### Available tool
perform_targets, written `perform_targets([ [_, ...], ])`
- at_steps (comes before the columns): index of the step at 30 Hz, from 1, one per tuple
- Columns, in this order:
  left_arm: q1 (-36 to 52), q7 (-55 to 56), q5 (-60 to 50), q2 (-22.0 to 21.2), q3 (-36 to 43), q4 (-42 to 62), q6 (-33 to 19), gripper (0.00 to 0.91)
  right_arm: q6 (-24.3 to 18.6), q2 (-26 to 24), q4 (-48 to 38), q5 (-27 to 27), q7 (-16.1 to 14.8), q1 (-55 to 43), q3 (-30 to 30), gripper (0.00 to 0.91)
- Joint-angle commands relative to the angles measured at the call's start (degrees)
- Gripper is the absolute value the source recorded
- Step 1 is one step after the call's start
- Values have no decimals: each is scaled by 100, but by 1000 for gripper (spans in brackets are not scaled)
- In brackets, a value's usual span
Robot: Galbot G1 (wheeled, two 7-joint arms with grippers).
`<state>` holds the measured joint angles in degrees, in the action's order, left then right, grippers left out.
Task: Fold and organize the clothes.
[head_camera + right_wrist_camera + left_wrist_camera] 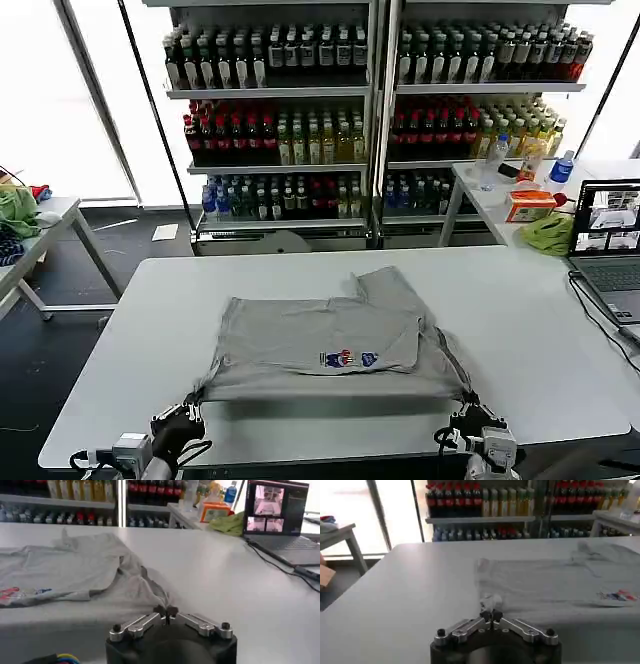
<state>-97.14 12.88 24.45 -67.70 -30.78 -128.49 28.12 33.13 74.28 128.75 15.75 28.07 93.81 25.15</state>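
Light grey shirt [330, 345] with small multicoloured chest print [348, 358] lies mid-bench, partly folded, sleeve turned up toward far side. White bench [120, 360] carries it. Left claw [192, 408] at near-left hem corner, fingers pressed together pinching shirt fabric. Right claw [468, 408] at near-right hem corner, likewise pinching shirt. Near hem stretched taut between both claws. Open laptop [608, 240] at bench's right edge, well apart from shirt.

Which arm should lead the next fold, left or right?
Neither clearly. The left gripper is shut on the shirt at its near left corner, the right gripper on its near right corner, both at the table's front edge. Probably move together.
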Motion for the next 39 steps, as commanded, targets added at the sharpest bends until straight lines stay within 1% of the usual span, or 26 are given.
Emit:
perform_targets([
  [1,-566,23,-13,-235,14,-220,1,101,-2,-23,78,-31,-62,226,54,464],
  [2,-610,28,-47,-259,36,-214,-2,665,-4,-29,60,-25,-86,243,60,907],
  [3,-637,48,-52,-276,47,-227,4,887,-4,-22,48,-16,-79,251,58,907],
  [4,-657,57,-46,-289,53,-250,21,907,-3,-14,38,-8,-82,262,57,907],
  [8,-838,41,124,-326,111,-470,94,907,-16,-19,67,-26,-155,394,24,907],
  [12,-914,29,51,-417,266,-500,94,907,-86,16,122,-45,-143,460,20,907],
  [20,-710,-2,63,-370,146,-552,136,907,-47,-48,409,40,-143,500,164,907],
  [22,-626,-24,-77,-371,111,-661,32,907,-18,-66,532,155,-139,404,280,907],
  [26,-157,-39,-75,-308,-80,-797,78,907,-34,-51,456,477,-179,-121,608,907],
  [29,211,-109,174,-37,-418,-881,206,907,-4,-122,394,692,-218,-523,786,907],
  [31,432,-178,493,347,-763,-852,261,907,-1,-243,373,970,-278,-862,888,907],
  [32,496,-185,702,441,-840,-824,274,907,-1,-269,346,1062,-276,-1000,915,907],
  [33,661,-176,973,680,-977,-738,302,907,0,-374,273,1148,-299,-1236,954,907],
  [36,1114,-254,1189,1200,-1006,-417,320,907,4,-566,8,1336,-276,-1882,984,907],
  [39,1617,-333,1462,1585,-869,-68,335,907,8,-856,-315,1532,-217,-2509,893,907],
])
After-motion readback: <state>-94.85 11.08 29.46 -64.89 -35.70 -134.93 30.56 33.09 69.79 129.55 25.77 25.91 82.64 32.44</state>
